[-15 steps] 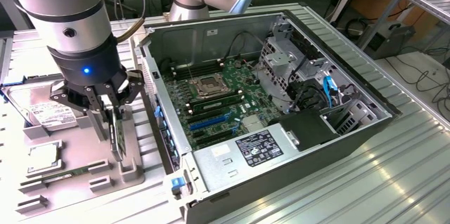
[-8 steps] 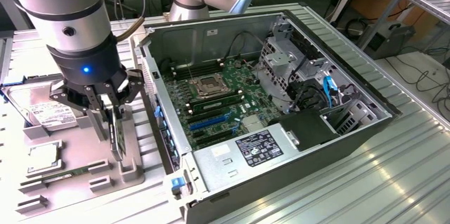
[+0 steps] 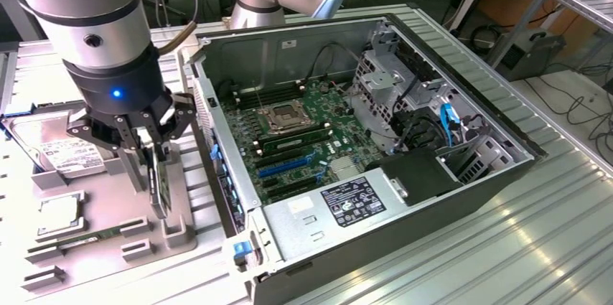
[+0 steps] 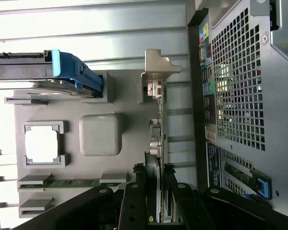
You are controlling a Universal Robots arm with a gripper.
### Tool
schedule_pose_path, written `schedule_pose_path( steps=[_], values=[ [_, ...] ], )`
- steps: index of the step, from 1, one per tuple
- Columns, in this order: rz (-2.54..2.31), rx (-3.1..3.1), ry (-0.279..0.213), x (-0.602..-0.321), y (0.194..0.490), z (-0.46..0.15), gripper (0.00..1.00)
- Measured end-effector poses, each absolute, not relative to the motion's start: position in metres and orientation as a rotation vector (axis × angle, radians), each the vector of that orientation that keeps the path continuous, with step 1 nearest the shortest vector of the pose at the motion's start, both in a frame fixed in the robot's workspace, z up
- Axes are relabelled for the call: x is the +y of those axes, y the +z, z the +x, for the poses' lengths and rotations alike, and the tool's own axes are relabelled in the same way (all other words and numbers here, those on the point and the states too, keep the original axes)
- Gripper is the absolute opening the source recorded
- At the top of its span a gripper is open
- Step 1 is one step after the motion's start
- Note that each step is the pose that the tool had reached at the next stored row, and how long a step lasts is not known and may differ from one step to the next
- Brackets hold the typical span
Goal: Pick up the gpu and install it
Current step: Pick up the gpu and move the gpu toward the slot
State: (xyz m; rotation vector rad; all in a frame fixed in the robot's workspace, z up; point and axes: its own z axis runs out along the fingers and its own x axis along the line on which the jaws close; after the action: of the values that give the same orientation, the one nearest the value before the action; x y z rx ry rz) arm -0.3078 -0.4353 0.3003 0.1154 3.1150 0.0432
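Claw (image 4: 154, 189) clamped on the gpu (image 4: 155, 143)
Card is held on edge above the grey tray (image 4: 127, 167) on the desk (image 4: 110, 33), beside the open computer case (image 4: 240, 96).

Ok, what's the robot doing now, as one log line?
step: pick up gpu | gripper: closed on gpu | gpu: held above gray holder | case: open, gpu not yet inside

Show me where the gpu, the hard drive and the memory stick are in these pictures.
gpu (image 4: 156, 139): wrist view, on the card's thin upturned edge.
hard drive (image 3: 59, 153): exterior view, on its white label.
memory stick (image 3: 91, 237): exterior view, on the middle of the green strip.
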Motion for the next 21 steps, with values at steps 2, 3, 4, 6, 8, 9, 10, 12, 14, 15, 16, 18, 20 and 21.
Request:
schedule_pose_path(
  steps=[2,3,4,6,8,9,10,12,14,15,16,18,20,21],
  values=[
    [0.115,3.115,0.043,-0.4353,0.3008,-0.3078,0.26],
    [0.115,3.115,0.043,-0.4353,0.301,-0.3078,0.26],
    [0.115,3.115,0.043,-0.4353,0.3013,-0.3078,0.26],
    [0.115,3.115,0.043,-0.4353,0.3016,-0.3078,0.26],
    [0.115,3.115,0.043,-0.4353,0.3022,-0.3078,0.26],
    [0.115,3.115,0.043,-0.4353,0.3023,-0.3078,0.26],
    [0.115,3.115,0.043,-0.4353,0.3025,-0.3078,0.26],
    [0.115,3.115,0.043,-0.4353,0.303,-0.3078,0.26],
    [0.115,3.115,0.043,-0.4353,0.3034,-0.3078,0.26],
    [0.115,3.115,0.043,-0.4353,0.3043,-0.3078,0.26],
    [0.115,3.115,0.043,-0.4353,0.3051,-0.3078,0.26],
    [0.115,3.115,0.043,-0.4353,0.3054,-0.3078,0.26],
    [0.115,3.115,0.043,-0.4353,0.3058,-0.3078,0.26],
    [0.115,3.115,0.043,-0.4353,0.306,-0.3078,0.26]
  ],
)
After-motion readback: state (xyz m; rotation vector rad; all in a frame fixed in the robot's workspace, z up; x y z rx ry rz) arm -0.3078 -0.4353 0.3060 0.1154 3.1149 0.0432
